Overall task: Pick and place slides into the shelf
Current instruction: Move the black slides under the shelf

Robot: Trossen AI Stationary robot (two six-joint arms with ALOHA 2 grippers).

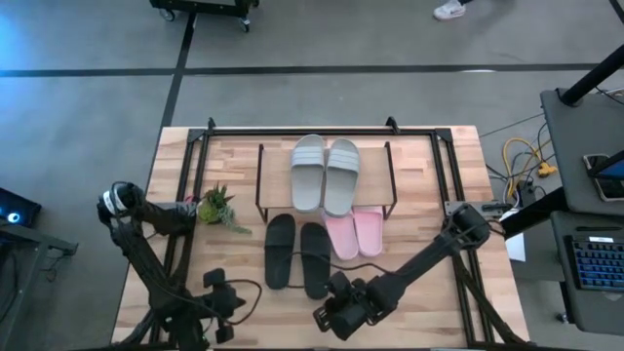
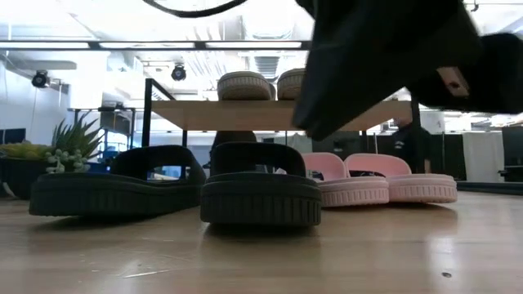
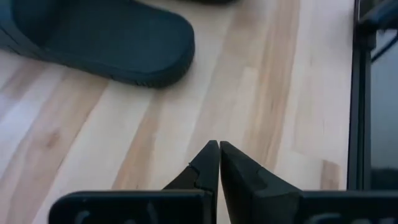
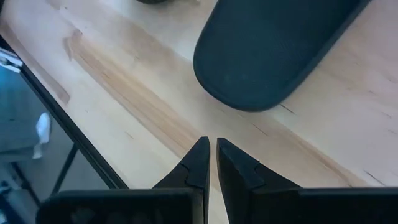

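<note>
The shelf [image 1: 261,175] stands at the table's far middle. Two pale grey-green slides [image 1: 308,171] [image 1: 342,174] lie on its wooden top board [image 2: 196,114]. Two pink slides [image 1: 341,237] [image 1: 369,230] lie on the table with their far ends under the shelf. Two black slides [image 1: 280,250] [image 1: 314,258] lie side by side in front of it. My left gripper [image 3: 219,146] is shut and empty above bare table, near the left black slide's near end [image 3: 106,37]. My right gripper [image 4: 211,143] is shut and empty near the right black slide's near end [image 4: 273,50].
A small green potted plant [image 1: 216,207] stands left of the shelf. A larger black frame [image 1: 185,156] runs around the table's far part. My right arm [image 2: 392,49] hangs dark over the pink slides in the low view. Bare wood lies along the table's near edge.
</note>
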